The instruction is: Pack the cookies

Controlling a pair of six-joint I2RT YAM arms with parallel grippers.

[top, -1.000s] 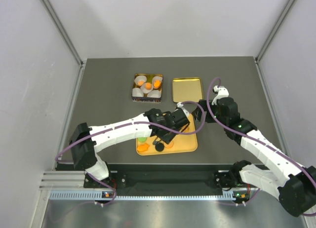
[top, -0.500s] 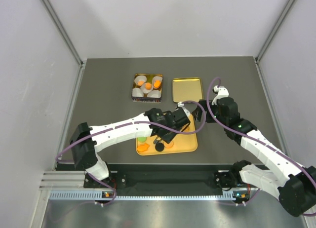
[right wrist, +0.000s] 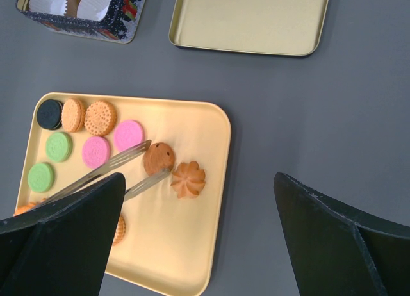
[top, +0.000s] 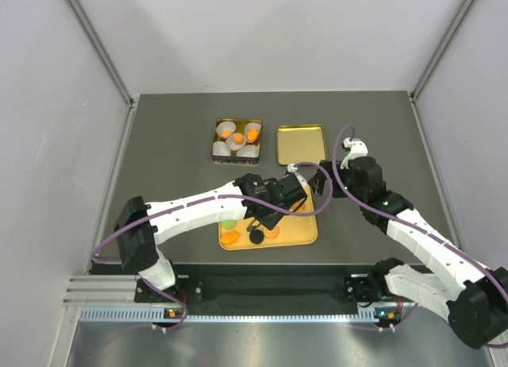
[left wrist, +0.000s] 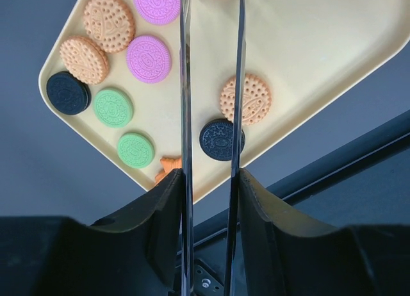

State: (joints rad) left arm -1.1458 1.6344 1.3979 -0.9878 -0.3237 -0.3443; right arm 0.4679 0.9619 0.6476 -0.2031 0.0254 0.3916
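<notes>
Cookies [right wrist: 96, 150] in orange, pink, green and black lie on the yellow tray [right wrist: 182, 248]; beyond it sit a gold lid [right wrist: 250, 20] and a tin [right wrist: 90, 28] with paper cups [right wrist: 96, 1]. Right gripper [right wrist: 198, 184] gapes wide, empty. Left gripper [left wrist: 211, 175] is clamped on metal tongs [left wrist: 186, 84], whose tips flank a brown round cookie [right wrist: 159, 158] mid-tray.

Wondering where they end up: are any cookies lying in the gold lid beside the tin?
No, the gold lid is bare inside; the cookies seen in the right wrist view lie on the yellow tray.
</notes>
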